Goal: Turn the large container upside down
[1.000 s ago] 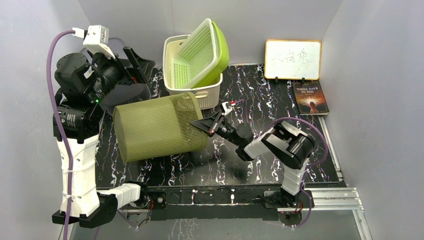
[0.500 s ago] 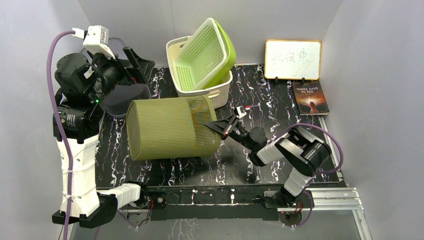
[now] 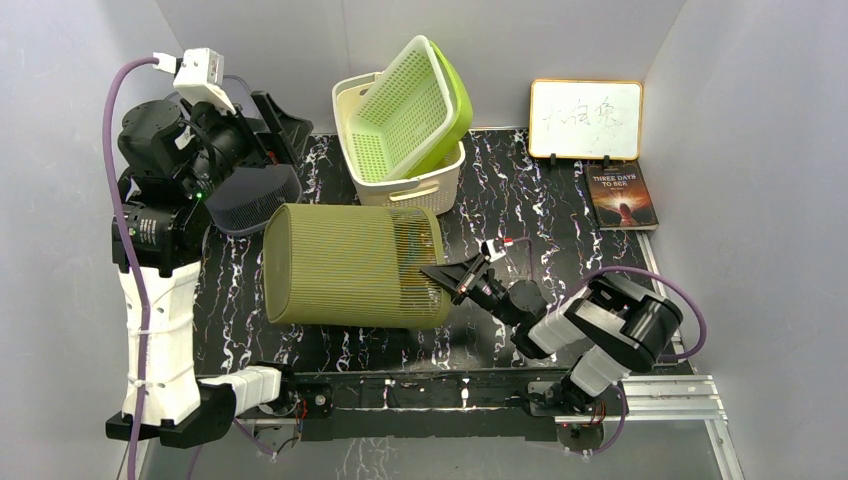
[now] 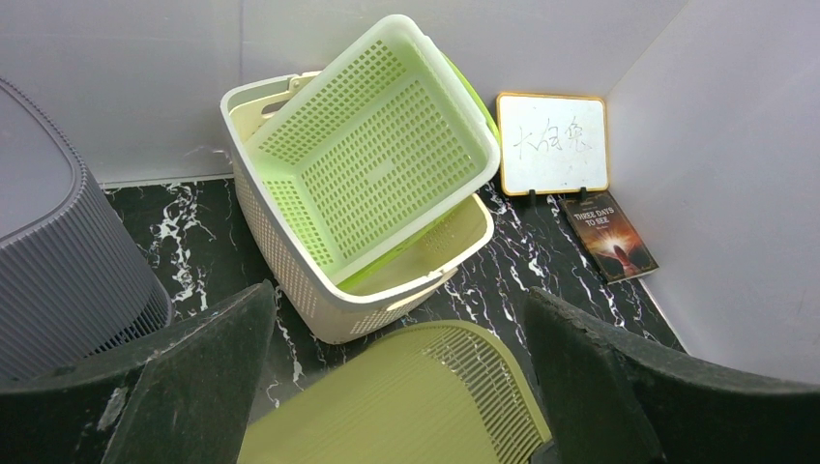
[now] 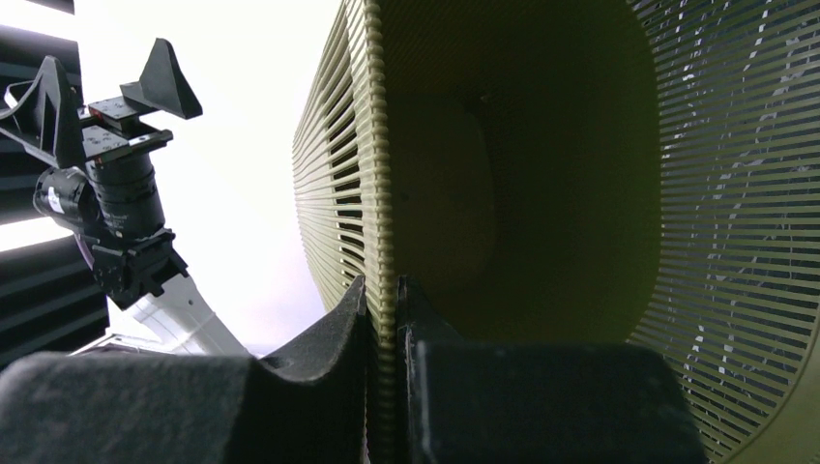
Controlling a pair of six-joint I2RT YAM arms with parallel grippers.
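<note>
Large container (image 3: 345,265): lying on its side on bench (image 3: 540,200), just in front of white basket (image 3: 400,150) | right claw (image 3: 452,280): pinched onto container's rim | left claw (image 4: 396,377): spread wide, holding nothing, raised left of basket

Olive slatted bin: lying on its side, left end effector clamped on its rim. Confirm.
Wrong arm. The olive slatted bin lies on its side with the right end effector clamped on its rim; the right wrist view shows it.

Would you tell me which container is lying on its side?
The olive slatted bin, its rim pinched by the right hand; neither the grey bin nor the cream basket is tipped.
</note>
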